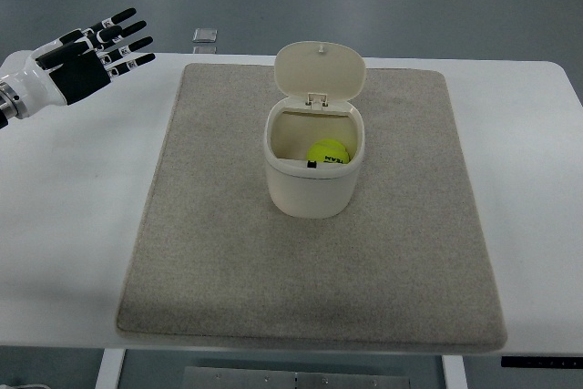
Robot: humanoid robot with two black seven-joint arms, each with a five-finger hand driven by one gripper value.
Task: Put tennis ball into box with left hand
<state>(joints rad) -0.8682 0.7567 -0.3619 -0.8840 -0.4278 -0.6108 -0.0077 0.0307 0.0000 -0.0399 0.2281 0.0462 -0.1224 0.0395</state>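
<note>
A yellow-green tennis ball (328, 152) lies inside a cream box (312, 179) that stands near the middle of a grey mat (228, 252). The box's hinged lid (320, 68) is tipped up and open at the back. My left hand (105, 47) is at the far left, over the white table, well away from the box. Its fingers are stretched out and spread, and it holds nothing. The right arm is not in view.
The mat lies on a white table (73, 198). A small clear square object (205, 36) sits at the table's far edge, beyond the mat's back left corner. The floor shows beyond the table.
</note>
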